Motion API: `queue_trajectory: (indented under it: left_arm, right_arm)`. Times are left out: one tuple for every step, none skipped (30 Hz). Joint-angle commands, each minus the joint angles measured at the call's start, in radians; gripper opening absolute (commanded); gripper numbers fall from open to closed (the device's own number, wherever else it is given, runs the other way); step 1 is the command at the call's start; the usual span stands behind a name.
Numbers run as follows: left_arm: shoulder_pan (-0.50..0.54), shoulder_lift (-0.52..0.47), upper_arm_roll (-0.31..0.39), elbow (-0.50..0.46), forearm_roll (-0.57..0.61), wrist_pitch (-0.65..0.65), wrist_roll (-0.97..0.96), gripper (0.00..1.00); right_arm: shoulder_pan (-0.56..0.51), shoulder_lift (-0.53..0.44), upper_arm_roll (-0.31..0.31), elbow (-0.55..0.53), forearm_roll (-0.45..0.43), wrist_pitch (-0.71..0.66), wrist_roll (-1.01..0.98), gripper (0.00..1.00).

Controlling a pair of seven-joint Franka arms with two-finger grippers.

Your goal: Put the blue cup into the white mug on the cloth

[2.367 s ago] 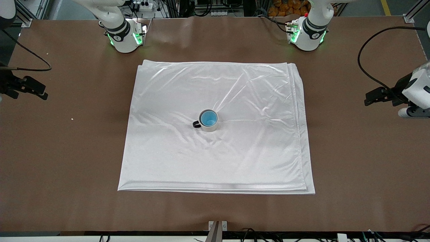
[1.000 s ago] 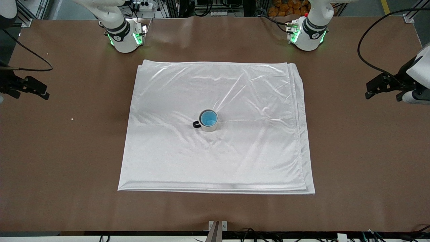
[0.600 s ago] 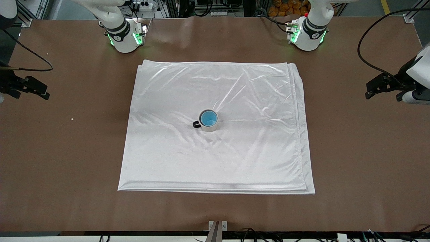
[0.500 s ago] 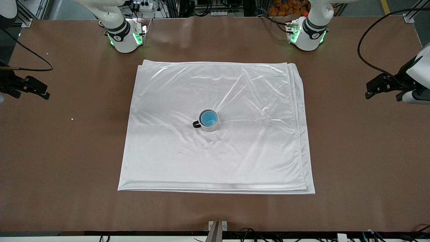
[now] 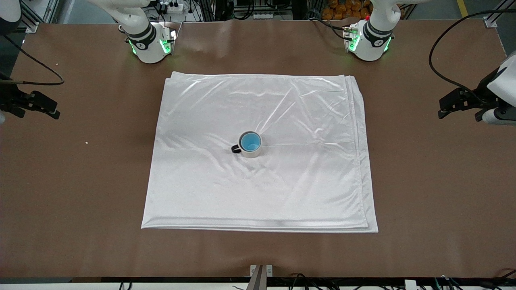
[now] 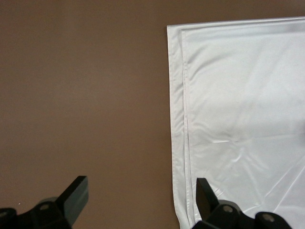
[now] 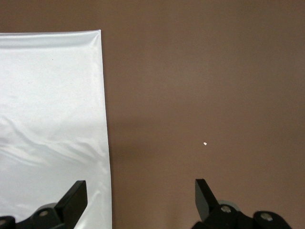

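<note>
Brown matte table (image 5: 423, 181) surface fills the scene, with the two arm bases along its edge farthest from the front camera. At the left arm's end, the left gripper (image 5: 445, 108) hangs over bare brown tabletop just off the cloth's edge, its black fingers (image 6: 76, 191) spread wide apart and holding nothing; this arm waits. At the right arm's end, the right gripper (image 5: 48, 110) hangs likewise over bare table, well apart from the cloth, its fingers (image 7: 76, 195) also splayed and empty; it waits too. A tiny pale crumb (image 7: 205, 142) lies on the brown surface near it.

Between the two grippers lies the large, shiny white, roughly square folded cloth (image 5: 282, 193), creased, with layered edges showing toward the left arm's end. Near its middle stands the small off-white cylindrical mug (image 5: 250, 152), upright, its small dark handle (image 5: 235, 149) turned toward the right arm's end. The small light-blue handleless cup (image 5: 250, 141) sits inside the mug, its bright blue inside facing up, its rim level with the mug's.
</note>
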Motion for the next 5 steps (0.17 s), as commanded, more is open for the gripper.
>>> queue_trajectory:
  left_arm:
    - [0.003, 0.0, 0.0, 0.012, -0.023, -0.019, 0.026, 1.0]
    - [0.002, 0.0, 0.0, 0.012, -0.023, -0.019, 0.026, 1.0]
    - [0.003, 0.0, 0.0, 0.012, -0.023, -0.019, 0.026, 1.0]
    - [0.002, 0.002, 0.0, 0.012, -0.023, -0.019, 0.026, 1.0]
    - [0.002, 0.002, 0.0, 0.012, -0.023, -0.019, 0.026, 1.0]
  right_arm:
    - [0.001, -0.005, 0.001, 0.008, 0.009, -0.016, 0.016, 1.0]
    - [0.001, -0.005, 0.003, 0.008, 0.009, -0.015, 0.016, 1.0]
    - [0.001, -0.005, 0.001, 0.008, 0.009, -0.015, 0.016, 1.0]
    - [0.001, -0.005, 0.003, 0.008, 0.009, -0.015, 0.016, 1.0]
    - [0.002, -0.005, 0.003, 0.008, 0.009, -0.015, 0.016, 1.0]
